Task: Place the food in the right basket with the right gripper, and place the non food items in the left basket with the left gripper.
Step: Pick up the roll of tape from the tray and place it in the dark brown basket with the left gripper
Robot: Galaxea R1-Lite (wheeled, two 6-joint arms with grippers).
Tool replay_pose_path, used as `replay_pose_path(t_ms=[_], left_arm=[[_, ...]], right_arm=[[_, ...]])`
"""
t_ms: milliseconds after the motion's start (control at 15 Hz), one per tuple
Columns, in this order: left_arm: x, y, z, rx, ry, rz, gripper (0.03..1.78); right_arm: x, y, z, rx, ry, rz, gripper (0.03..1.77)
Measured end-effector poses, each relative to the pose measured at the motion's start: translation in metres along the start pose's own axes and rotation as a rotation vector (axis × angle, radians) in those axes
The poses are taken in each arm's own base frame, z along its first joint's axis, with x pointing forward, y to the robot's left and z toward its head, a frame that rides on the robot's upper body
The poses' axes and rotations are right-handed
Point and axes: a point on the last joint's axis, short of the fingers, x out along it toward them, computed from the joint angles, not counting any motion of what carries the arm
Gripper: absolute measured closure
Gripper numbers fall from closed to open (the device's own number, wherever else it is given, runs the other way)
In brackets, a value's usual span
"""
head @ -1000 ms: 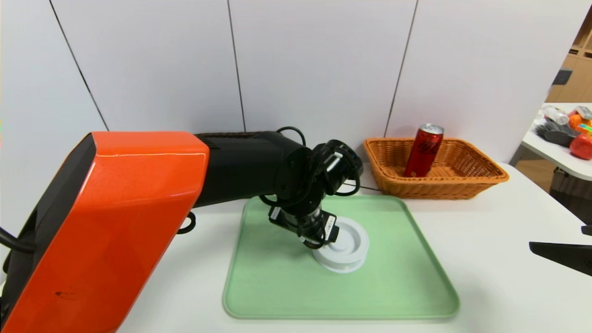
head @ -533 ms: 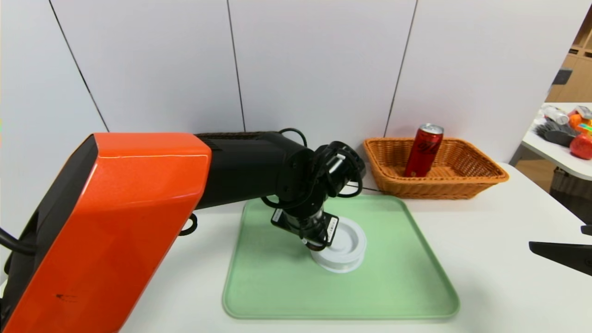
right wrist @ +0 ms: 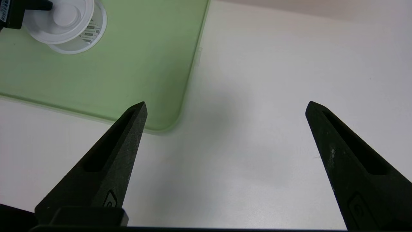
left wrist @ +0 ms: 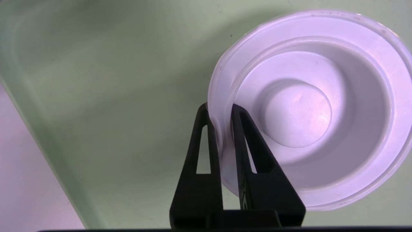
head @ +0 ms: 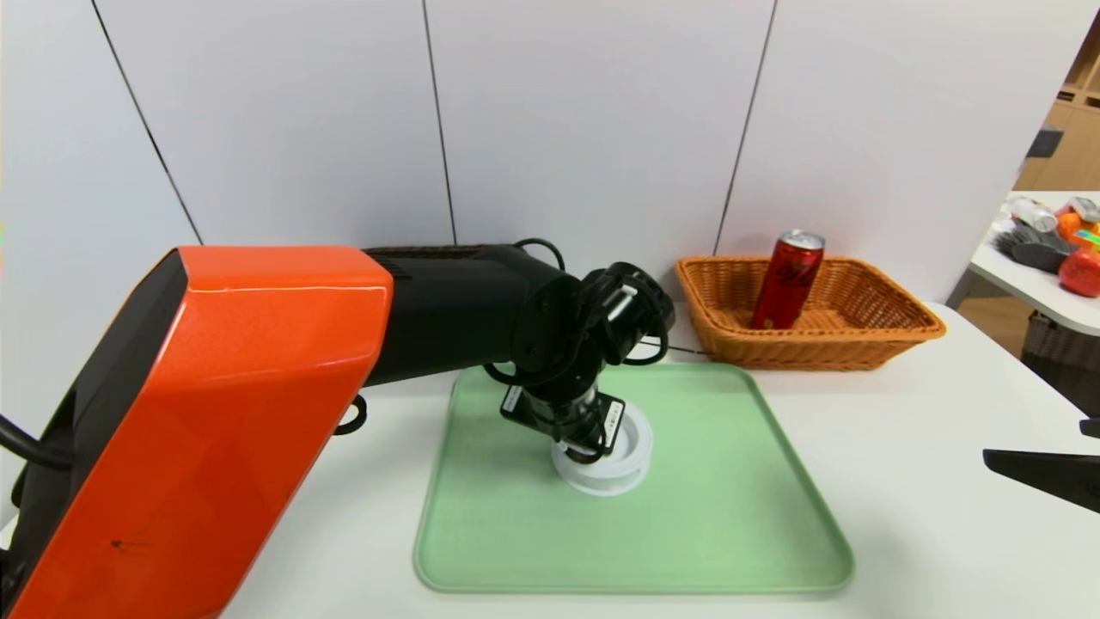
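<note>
A white spool-like disc (head: 627, 456) (left wrist: 299, 119) lies on the green tray (head: 739, 516), left of its middle. My left gripper (head: 584, 449) (left wrist: 219, 108) reaches down over it and is shut on the disc's near rim, one finger outside the rim and one inside. The red can (head: 788, 279) stands leaning in the orange-tan right basket (head: 894, 331) at the back right. My right gripper (right wrist: 226, 103) hovers open over bare table beside the tray's corner, with nothing between its fingers (head: 1048, 477). The left basket is hidden behind my left arm.
My orange and black left arm (head: 215, 413) fills the left of the head view. A white panel wall stands close behind the tray and basket. A second table (head: 1053, 275) with assorted items is at the far right.
The left gripper has shut on the disc's rim. The disc has shifted left across the tray with it. The right gripper has not moved.
</note>
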Motion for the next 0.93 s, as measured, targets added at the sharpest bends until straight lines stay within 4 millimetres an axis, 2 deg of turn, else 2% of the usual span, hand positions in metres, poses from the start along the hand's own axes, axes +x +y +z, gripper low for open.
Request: replay_pose_path(t_ms=[467,933], left_arm=[[-0.005,0.000,0.002,-0.008,-0.015,-0.014,1.62],[-0.036,0.005,0.014,-0.068,-0.117,-0.086,1.62]], right_arm=[[0.001,0.000,0.000,0.001,0.004,0.000,0.10],[0.003,0.000,-0.003,0.002,0.018,0.001,0.10]])
